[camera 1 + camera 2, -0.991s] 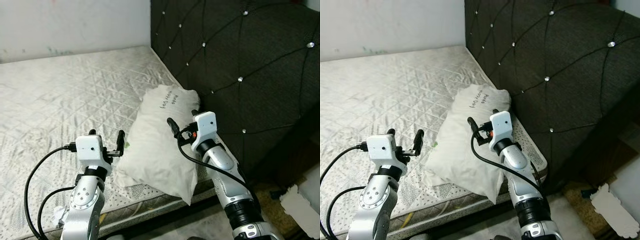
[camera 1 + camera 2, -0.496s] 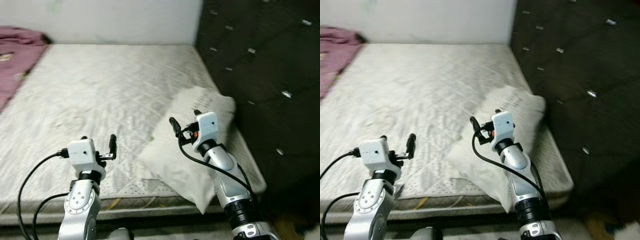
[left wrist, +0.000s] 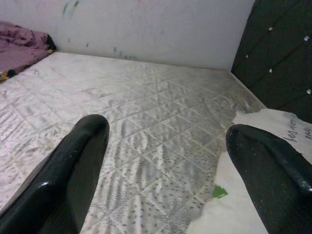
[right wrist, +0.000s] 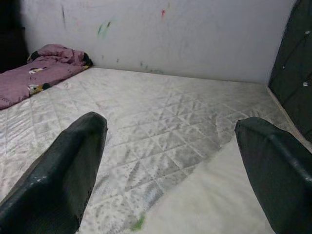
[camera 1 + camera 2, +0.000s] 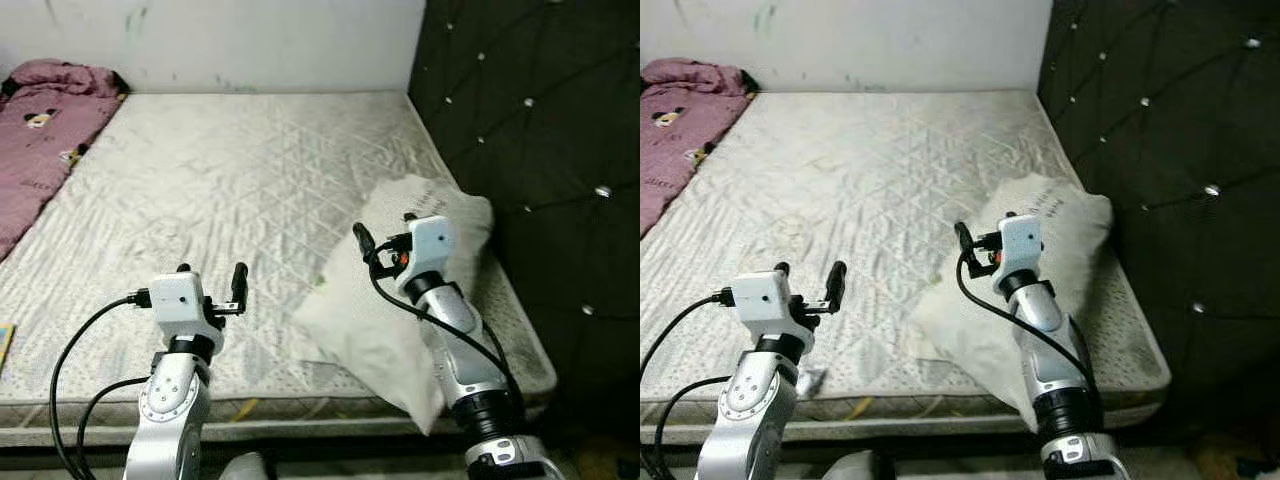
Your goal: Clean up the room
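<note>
view swung left since earlier; pillow (image 5: 400,290) under right gripper (image 5: 385,240), both grippers' fingers wide.

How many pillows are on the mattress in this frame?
1. The white pillow lies at the mattress's right end, by the dark tufted headboard, under the right gripper. The pink blanket at far left could hide another.

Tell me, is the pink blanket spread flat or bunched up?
Bunched up. The pink blanket lies in a wrinkled heap along the mattress edge by the wall.
</note>
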Robot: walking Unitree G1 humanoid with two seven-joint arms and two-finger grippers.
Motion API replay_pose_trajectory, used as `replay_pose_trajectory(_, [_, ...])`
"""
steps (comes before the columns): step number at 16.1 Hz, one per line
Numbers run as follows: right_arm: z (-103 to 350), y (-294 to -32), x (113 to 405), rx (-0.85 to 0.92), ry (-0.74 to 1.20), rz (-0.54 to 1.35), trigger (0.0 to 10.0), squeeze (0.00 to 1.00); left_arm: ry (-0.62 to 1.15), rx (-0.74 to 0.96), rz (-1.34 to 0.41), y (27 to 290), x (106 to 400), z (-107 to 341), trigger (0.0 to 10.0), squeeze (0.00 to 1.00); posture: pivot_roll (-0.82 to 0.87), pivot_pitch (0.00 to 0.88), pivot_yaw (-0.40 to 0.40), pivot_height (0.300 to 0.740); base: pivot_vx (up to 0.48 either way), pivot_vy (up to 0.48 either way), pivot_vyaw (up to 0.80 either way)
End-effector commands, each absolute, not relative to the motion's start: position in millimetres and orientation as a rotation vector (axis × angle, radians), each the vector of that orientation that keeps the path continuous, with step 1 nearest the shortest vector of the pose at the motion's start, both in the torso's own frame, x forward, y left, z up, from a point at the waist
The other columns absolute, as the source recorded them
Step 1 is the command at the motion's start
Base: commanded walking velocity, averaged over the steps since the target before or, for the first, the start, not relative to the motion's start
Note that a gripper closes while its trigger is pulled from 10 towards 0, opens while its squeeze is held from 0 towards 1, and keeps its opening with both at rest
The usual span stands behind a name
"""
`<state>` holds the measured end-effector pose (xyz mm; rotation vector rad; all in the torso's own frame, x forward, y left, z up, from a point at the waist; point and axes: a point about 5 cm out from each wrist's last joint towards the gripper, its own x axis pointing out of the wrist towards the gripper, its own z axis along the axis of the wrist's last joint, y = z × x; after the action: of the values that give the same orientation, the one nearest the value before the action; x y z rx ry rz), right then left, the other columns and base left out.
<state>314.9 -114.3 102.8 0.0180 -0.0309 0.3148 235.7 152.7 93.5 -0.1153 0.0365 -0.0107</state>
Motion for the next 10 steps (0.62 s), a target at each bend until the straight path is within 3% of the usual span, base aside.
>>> replay_pose_trajectory(1, [105.9,-108.4,317.9,0.022,-0.034,0.334,10.0,0.00,0.020,-0.122,-0.011,156.4,235.8,96.8,10.0,0.00,-0.01,0.004,-0.004,0.740,0.000,0.480,0.00])
replay_pose_trajectory(10, [107.8,-109.6,318.9,0.014,-0.035,0.349,10.0,0.00,0.013,-0.106,0.026,158.6,236.0,98.1,10.0,0.00,-0.01,0.004,-0.022,0.740,0.000,0.480,0.00])
